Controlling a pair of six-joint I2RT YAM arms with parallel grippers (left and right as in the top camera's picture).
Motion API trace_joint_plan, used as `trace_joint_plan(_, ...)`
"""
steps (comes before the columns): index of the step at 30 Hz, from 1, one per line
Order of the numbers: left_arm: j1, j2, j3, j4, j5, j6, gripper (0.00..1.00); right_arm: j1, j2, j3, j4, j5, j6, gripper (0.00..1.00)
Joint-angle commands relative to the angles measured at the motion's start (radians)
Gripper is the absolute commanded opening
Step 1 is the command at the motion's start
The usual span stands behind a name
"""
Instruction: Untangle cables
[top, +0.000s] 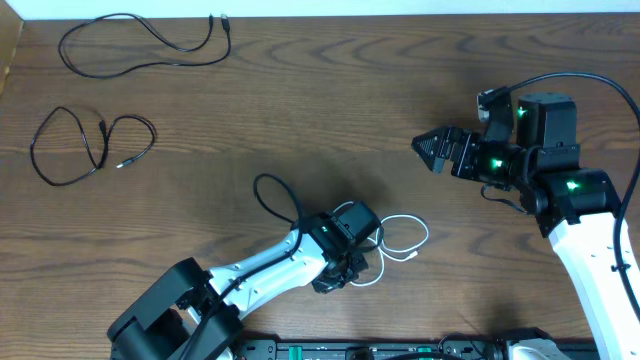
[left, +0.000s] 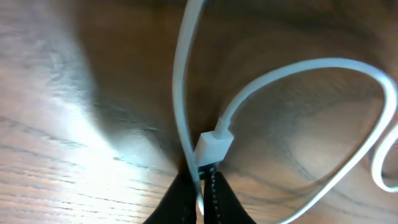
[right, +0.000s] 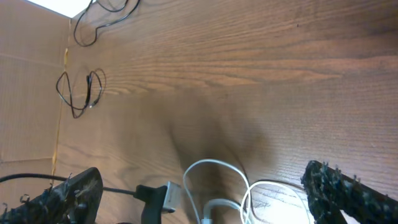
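Note:
The white cable (top: 405, 240) lies in loose loops at the front middle of the table. My left gripper (top: 345, 272) is down on it and shut on the cord. In the left wrist view the jaws (left: 202, 199) pinch the white cord (left: 180, 93) just below its white plug (left: 214, 146). Two black cables lie apart from each other at the far left, one at the back (top: 150, 40) and one nearer (top: 80, 145). My right gripper (top: 425, 148) is open and empty, held above the table to the right. Its view shows the white loops (right: 211, 165) between its fingers (right: 205, 199).
A thicker black cable loop (top: 275, 195) from the left arm curls beside its wrist, and its plug (right: 168, 196) shows in the right wrist view. A cardboard wall (right: 28, 106) borders the table's left edge. The right arm's base stands at the front right (top: 600, 260).

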Motion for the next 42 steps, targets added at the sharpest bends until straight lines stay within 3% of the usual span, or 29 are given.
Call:
trace_joint_plan(1,0.011,-0.076,0.054,-0.014,0.006,0.098,0.07,-0.002,-0.006,0.005,-0.007,0.007,-0.015,0.99)
trace_joint_plan(8,0.056,-0.360,0.085,0.005,-0.024,0.119,0.07,-0.002,-0.006,0.005,-0.018,0.007,-0.015,0.99)
trace_joint_plan(19,0.168,-0.756,0.085,0.284,-0.024,0.134,0.08,-0.002,-0.006,0.005,-0.018,-0.016,-0.015,0.99)
trace_joint_plan(27,0.221,-0.801,0.085,0.373,0.022,0.116,0.07,-0.002,-0.006,0.005,-0.010,-0.076,-0.027,0.99)
trace_joint_plan(36,0.221,-0.797,0.085,0.566,0.066,-0.085,0.07,0.073,-0.006,0.005,0.058,-0.220,-0.256,0.99)
trace_joint_plan(42,0.221,-0.797,0.085,0.585,0.063,-0.152,0.07,0.162,-0.006,0.005,0.161,-0.348,-0.363,0.99)
